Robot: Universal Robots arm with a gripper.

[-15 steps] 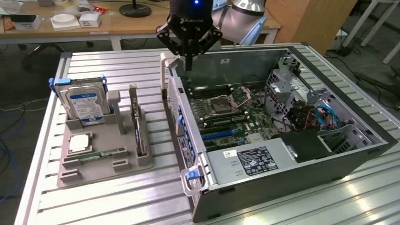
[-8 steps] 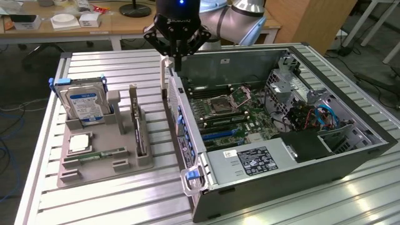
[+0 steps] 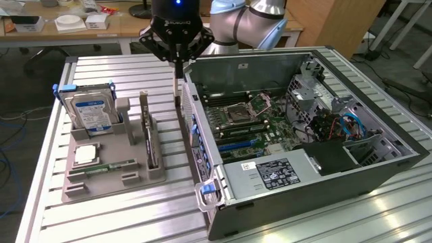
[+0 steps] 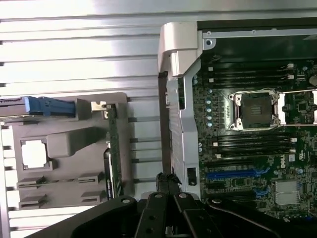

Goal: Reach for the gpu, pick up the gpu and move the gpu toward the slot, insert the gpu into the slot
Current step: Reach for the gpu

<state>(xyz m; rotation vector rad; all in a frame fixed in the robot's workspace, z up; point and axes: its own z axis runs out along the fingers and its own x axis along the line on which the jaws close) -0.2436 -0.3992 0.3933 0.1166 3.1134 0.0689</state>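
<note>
Gripper (image 3: 177, 86) is empty with its fingers pressed together. It hangs above the gap between the grey holder (image 3: 116, 148) and the case (image 3: 317, 187), with the tips close to the case's side wall in the wrist view (image 4: 168, 184).

The gpu (image 3: 149, 136) sits untouched in the holder, towards the exterior view's left of the gripper. Reach isn't finished.

To do it well, I'd say:
- spread the fingers before descending
- centre over the card's top edge, around mid-length
- pinch across the thin dimension
- come straight down so the card doesn't rock in its cradle

Orientation: the card stands on its long edge, upright, showing as a thin strip from above (image 4: 113, 148). Its long axis runs alongside the case wall, far to near in the exterior view. The slot (image 3: 234, 145) lies roughly crosswise to that (image 4: 230, 173). Can't tell which way the fan side faces.
</note>
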